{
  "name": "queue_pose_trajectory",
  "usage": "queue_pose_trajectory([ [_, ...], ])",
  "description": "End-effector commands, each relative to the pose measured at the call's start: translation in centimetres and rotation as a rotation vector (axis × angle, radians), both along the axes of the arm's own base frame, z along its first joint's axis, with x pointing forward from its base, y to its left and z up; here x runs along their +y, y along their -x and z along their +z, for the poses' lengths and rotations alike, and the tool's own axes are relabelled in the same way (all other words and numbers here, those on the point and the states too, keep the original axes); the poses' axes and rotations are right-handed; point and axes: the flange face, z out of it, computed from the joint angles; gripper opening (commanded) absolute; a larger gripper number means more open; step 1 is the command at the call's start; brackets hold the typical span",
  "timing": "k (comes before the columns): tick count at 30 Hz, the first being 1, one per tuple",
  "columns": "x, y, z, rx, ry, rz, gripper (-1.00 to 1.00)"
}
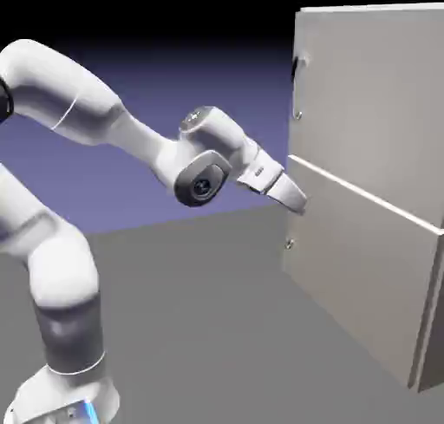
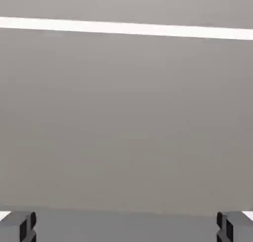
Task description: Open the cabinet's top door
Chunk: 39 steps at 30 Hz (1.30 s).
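Cabinet is on the exterior view's right, upright, running past that side of the frame; top door is its upper panel, light grey, above the pale seam; I see it lying flush along the seam, so I read it as shut. Handle is a short vertical bar by the door's edge on the exterior view's left; its ends catch the light, middle hard to make out; a small dark spot shows by its upper end.

My arm comes in from the exterior view's left, bent at the wrist, hand angled down toward the cabinet; gripper is below the handle, its tip overlapping the lower panel just under the seam in the exterior view; can't tell from here whether it touches the panel.

Jaws are released, spread wide; in the hand view the fingertips sit at opposite bottom corners, nothing gripped between them; hand view is mostly plain grey cabinet face, with the seam as a bright band across the upper part, dropping slightly to the right; darker grey strip along the bottom, between the fingertips. Lower panel has a small shiny fitting by its edge on the exterior view's left.
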Motion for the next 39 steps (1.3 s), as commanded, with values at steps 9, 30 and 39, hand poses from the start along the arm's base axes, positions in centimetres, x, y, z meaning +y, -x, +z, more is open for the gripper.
queue_pose_trajectory([
  [9,1.0,0.8,11.3,-0.276,-0.025,-0.092,1.00],
  [30,16.3,1.2,20.4,-0.695,-0.004,-0.086,1.00],
  [39,23.7,-3.8,14.2,-0.718,0.001,-0.042,1.00],
])
